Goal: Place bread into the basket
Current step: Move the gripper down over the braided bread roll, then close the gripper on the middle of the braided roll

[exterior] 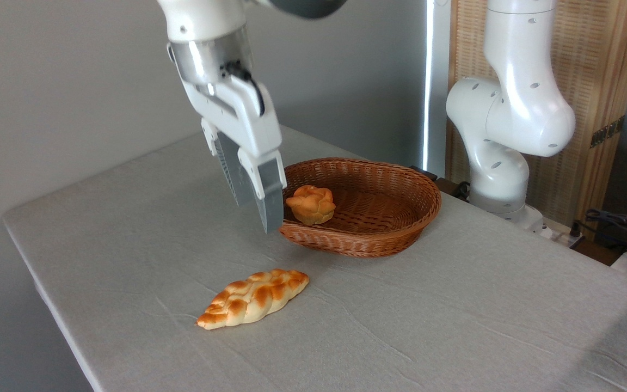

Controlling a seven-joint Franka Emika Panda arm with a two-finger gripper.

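Observation:
The bread, a long braided loaf with golden-brown patches, lies on the table in front of the basket, nearer the front edge. The basket is an oval reddish-brown wicker one standing at mid-table. My gripper hangs in the air above the table, just left of the basket's left rim and well above the bread. Its two grey fingers stand wide apart with nothing between them.
A small round knotted orange-brown bun sits inside the basket at its left end. The arm's white base stands at the table's back right, with cables beyond it. A grey cloth covers the table.

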